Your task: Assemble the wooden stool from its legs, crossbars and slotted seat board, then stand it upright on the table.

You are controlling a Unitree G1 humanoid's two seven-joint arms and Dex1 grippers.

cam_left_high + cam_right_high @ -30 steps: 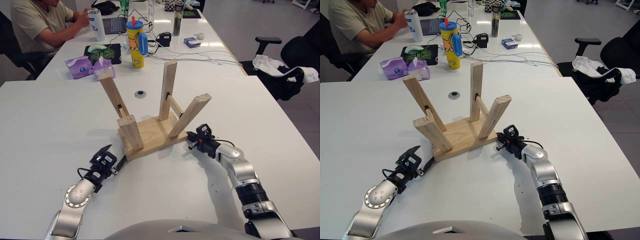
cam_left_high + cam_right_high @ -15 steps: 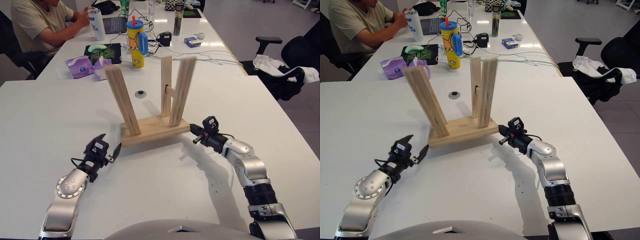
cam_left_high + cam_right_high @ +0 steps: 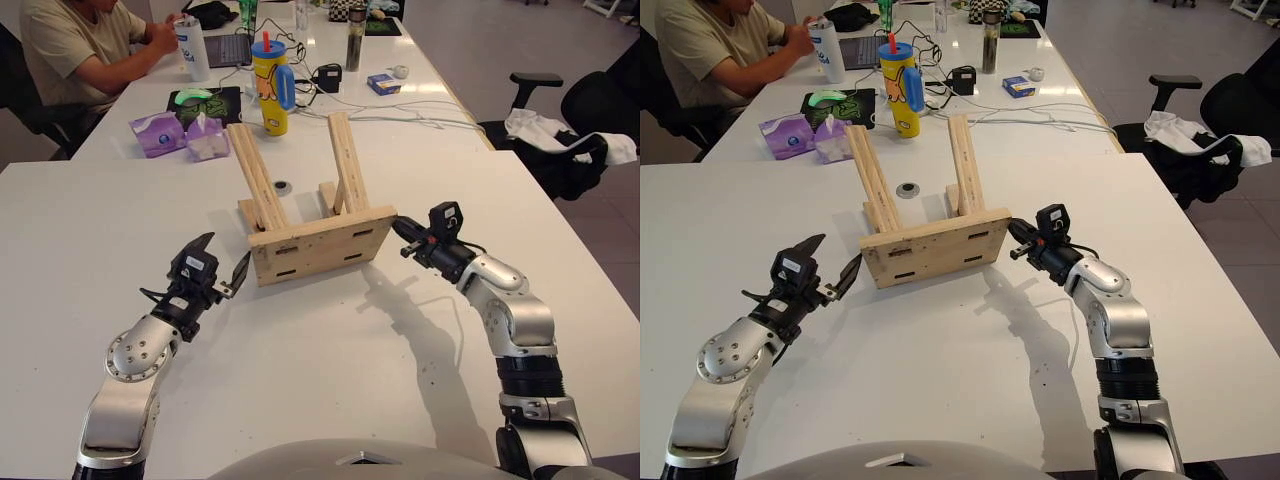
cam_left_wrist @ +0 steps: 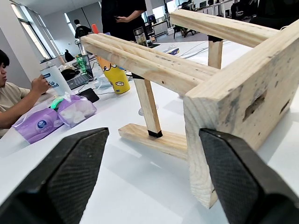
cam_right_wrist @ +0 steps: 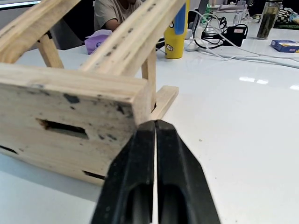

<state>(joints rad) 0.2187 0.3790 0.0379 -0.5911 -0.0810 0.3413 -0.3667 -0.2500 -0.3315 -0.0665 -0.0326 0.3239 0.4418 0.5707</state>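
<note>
**A:** Where is the stool?

**B:** Mid-way across the white table [image 3: 90, 260]. The stool [image 3: 318, 240] lies tipped on its side. Its seat board [image 3: 936, 247] stands on one long edge with the slotted face turned toward the robot, and the legs [image 3: 348, 160] run away toward the far side, the lower ones down on the tabletop.

**A:** And the arms?

**B:** One at each end of the board. The left gripper [image 3: 224, 262] is spread wide just beside the board's left end. In the left wrist view the corner sits close to one of the fingers [image 4: 238, 182], and I cannot tell if it touches.

**A:** The right one?

**B:** The right gripper [image 3: 402, 228] has its fingers pressed together with nothing between them, the tip up against the board's right end.

**A:** Anything beyond?

**B:** A yellow cup [image 3: 271, 90], past the leg ends.
</note>
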